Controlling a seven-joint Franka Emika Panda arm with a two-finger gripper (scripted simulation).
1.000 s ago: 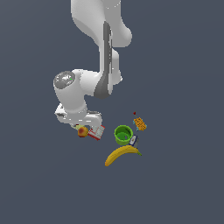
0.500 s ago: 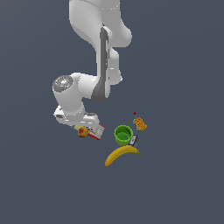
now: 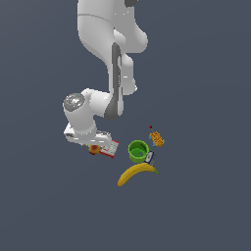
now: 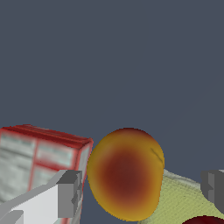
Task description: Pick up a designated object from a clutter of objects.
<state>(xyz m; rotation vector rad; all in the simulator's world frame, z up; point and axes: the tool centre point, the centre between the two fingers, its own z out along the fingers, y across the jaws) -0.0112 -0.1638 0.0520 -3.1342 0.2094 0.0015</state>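
Two fingers [image 4: 69,193] of gripper [image 4: 142,190], now lower vs. 1 s ago, sit apart around peach [image 4: 126,173] beside box [image 4: 41,159], not yet clamped.

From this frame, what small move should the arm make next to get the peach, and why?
Probably close the gripper. In the wrist view the peach sits between the two fingertips, with gaps on both sides, so the jaws are open and already straddle it. The red-white box lies right beside one finger, so shifting sideways looks risky.

white arm [image 3: 93,115] over peach [image 3: 93,149], near green cup [image 3: 138,151], banana [image 3: 136,173]
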